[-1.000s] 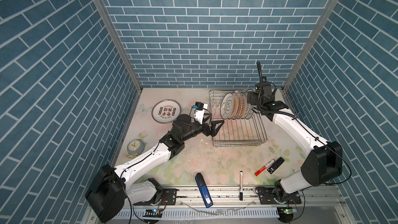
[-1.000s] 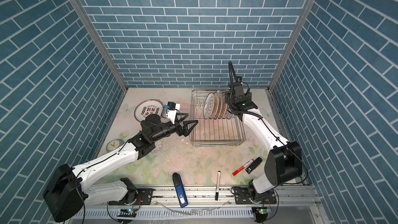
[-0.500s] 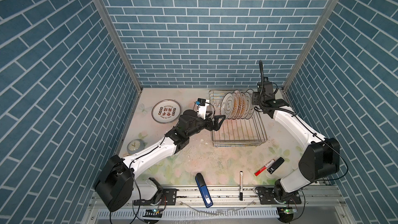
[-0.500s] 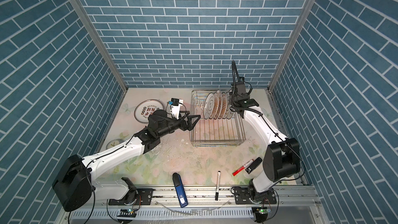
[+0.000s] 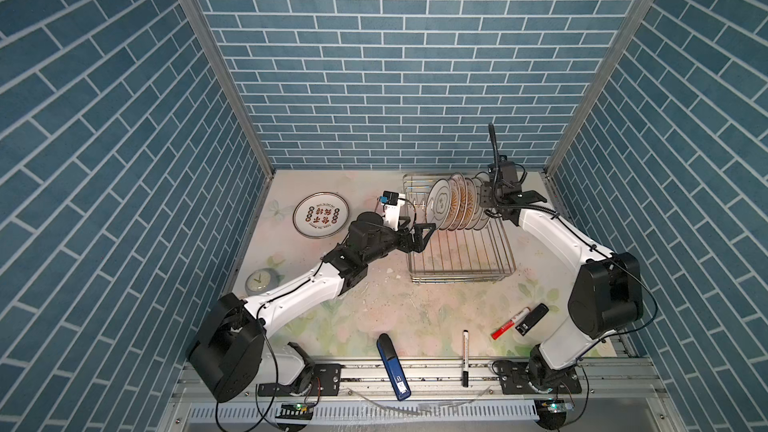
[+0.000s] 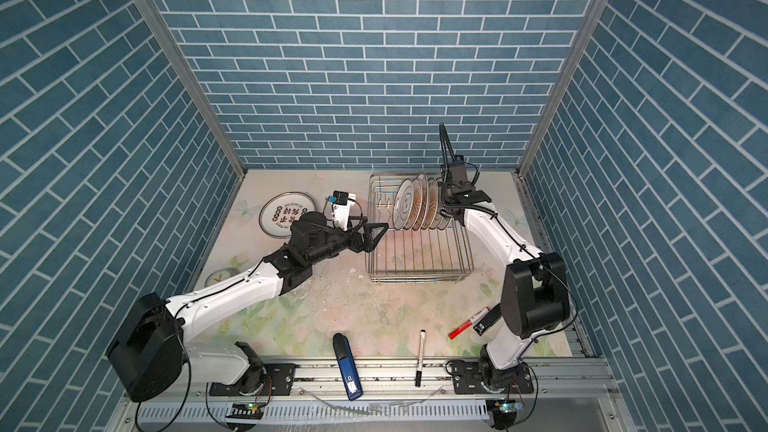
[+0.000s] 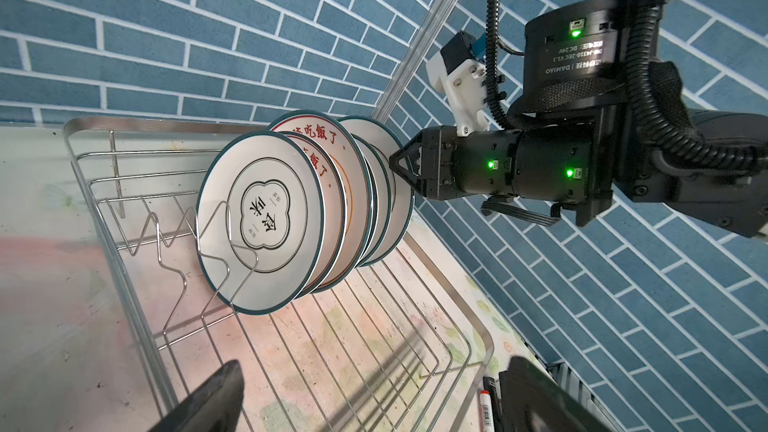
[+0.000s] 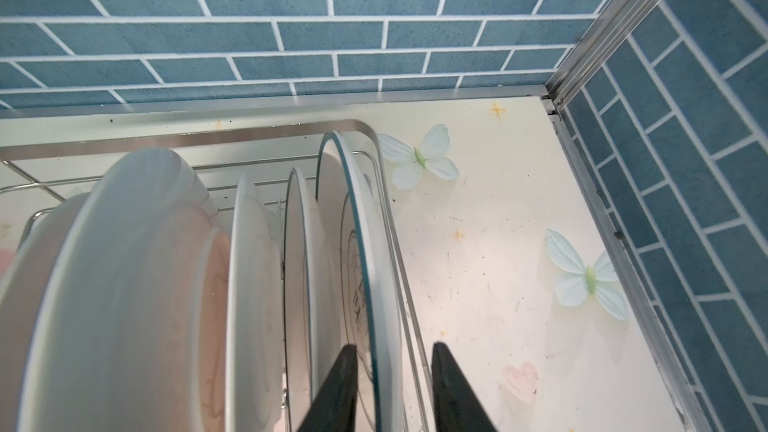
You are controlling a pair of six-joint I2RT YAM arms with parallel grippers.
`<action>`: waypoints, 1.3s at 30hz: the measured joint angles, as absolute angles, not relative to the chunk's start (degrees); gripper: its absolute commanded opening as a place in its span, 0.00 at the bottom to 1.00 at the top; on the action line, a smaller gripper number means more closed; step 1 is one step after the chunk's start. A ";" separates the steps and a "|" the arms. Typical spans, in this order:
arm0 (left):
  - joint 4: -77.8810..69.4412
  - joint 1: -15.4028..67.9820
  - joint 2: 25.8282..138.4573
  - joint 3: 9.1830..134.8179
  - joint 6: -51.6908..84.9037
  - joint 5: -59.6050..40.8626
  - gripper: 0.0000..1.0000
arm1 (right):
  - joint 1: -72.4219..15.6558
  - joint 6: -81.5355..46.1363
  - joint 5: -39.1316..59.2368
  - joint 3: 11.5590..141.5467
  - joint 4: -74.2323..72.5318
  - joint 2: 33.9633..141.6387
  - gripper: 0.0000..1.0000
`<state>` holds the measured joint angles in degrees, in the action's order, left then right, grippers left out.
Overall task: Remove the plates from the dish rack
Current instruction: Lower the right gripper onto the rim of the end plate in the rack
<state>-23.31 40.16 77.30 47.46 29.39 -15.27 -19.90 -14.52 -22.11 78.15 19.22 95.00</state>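
I judge this early in the job, with one plate out and the second barely begun. The loose plate (image 5: 321, 215) lies flat, face up, on the table (image 5: 415, 317) left of centre in both top views, well apart from the rack (image 5: 461, 280). The rack sits right of centre, up toward the back wall. The plates (image 5: 457, 203) stand on edge in a tight row across its upper half. I make out at least five, but they overlap too much for a firm count. The lower half of the rack is bare wire.

My right gripper (image 8: 394, 349) is at the right end of that row. In the right wrist view its fingers (image 8: 336, 388) straddle the rim of the end plate (image 8: 365, 243), one on each face. They are narrowed, but a gap shows on the outer side, so the grip has not closed yet. That plate sits in the rack, not lifted.

My left gripper (image 5: 420, 235) is spread wide and empty over the rack's left edge. It is near the front plate (image 7: 259, 222), the one with the quatrefoil mark, and touches nothing that I can see.
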 measured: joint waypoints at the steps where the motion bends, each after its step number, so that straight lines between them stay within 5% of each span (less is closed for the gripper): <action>1: -23.31 40.16 77.30 47.46 29.39 -15.25 1.00 | -19.90 -14.52 -22.41 78.15 19.11 95.07 0.25; 12: -22.61 40.16 77.25 47.46 29.10 -14.26 1.00 | -19.92 -14.09 -23.79 78.70 18.02 99.13 0.12; 39: -19.94 40.16 74.94 47.42 27.62 -9.34 1.00 | -23.42 -11.18 -33.58 81.93 18.96 101.34 0.01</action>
<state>-19.94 40.16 74.94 47.42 27.62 -9.34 -23.42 -11.18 -33.58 81.93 18.96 101.34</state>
